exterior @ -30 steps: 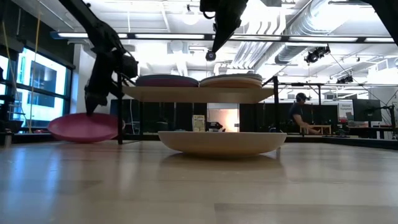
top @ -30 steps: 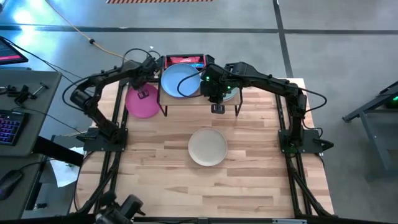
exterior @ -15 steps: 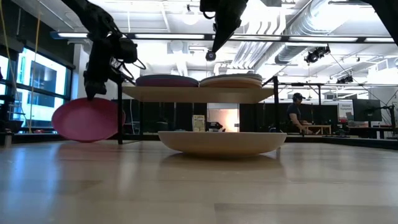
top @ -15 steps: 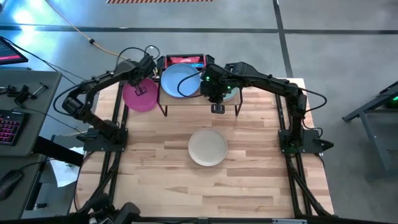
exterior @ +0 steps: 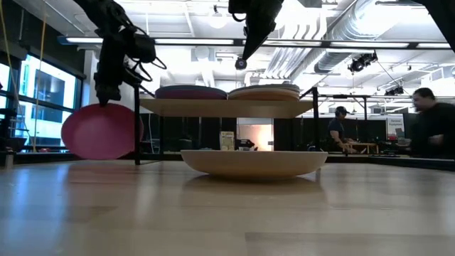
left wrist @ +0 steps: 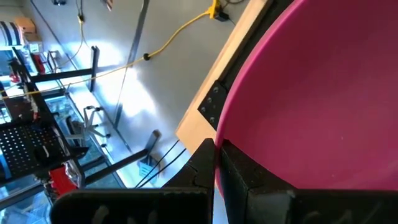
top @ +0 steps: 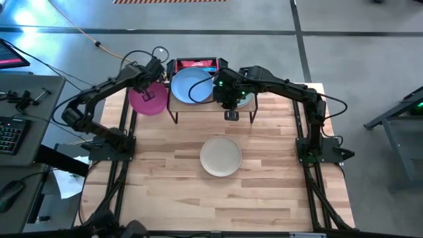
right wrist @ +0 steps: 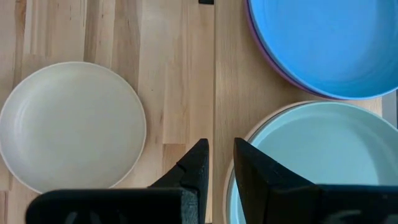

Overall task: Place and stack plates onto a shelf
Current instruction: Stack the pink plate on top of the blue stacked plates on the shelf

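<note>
Plates number at least five in view, and none of them shows any readable brand, label or writing. Nearest the counter's point(top: 264, 192) front edge, well in front of the shelf point(top: 211, 106), lies one cream plate point(top: 221, 156), flat on the wood and apart from everything else. The shelf itself carries two stacks side by side: a blue plate point(top: 192, 86) tops the stack on its left half, with a purple plate point(right wrist: 273, 65) showing as a thin rim directly beneath it, and a pale teal plate point(right wrist: 311, 162) tops the stack on its right half, over a cream-coloured rim; how many more lie under either stack cannot be told. The right pincer point(top: 231, 114) hovers above the shelf's front edge, between the two stacks, its fingers point(right wrist: 196, 168) drawn to a narrow gap and holding nothing. Just off the shelf's left end, one pink plate point(top: 148, 100) hangs tilted on edge, lifted off the counter, with the left pincer point(exterior: 106, 96) clamped on its upper rim. Behind the shelf sits one red bin point(top: 195, 64). Beyond the counter, two people point(exterior: 430, 117) show in the room at the right.
</note>
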Motion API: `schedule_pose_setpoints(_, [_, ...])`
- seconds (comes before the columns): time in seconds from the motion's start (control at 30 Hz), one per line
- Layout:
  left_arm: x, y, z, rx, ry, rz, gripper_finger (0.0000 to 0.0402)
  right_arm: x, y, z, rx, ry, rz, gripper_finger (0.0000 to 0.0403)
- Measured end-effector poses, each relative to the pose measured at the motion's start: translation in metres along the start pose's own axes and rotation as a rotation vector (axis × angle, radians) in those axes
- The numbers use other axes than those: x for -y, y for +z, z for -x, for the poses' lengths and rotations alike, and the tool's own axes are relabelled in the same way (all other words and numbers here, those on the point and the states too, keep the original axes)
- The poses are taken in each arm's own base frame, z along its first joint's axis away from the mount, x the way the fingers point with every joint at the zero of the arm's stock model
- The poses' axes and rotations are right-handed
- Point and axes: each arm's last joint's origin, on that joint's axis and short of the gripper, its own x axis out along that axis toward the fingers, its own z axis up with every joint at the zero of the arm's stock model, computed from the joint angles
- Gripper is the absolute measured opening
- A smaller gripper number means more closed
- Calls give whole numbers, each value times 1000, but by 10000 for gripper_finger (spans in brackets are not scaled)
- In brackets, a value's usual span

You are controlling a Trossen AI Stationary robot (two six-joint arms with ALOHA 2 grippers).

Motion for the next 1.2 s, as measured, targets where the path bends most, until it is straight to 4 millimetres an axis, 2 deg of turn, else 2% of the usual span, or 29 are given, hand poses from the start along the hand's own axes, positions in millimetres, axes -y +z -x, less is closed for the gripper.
schedule_pose_setpoints(0.7, [-4,-25,43,95,92,56,1,1,2,0,23,-8,-3,55])
schedule_pose_setpoints(1.2, [-10,-47,69,181,166,226,0,0,3,0,30,-8,-73,55])
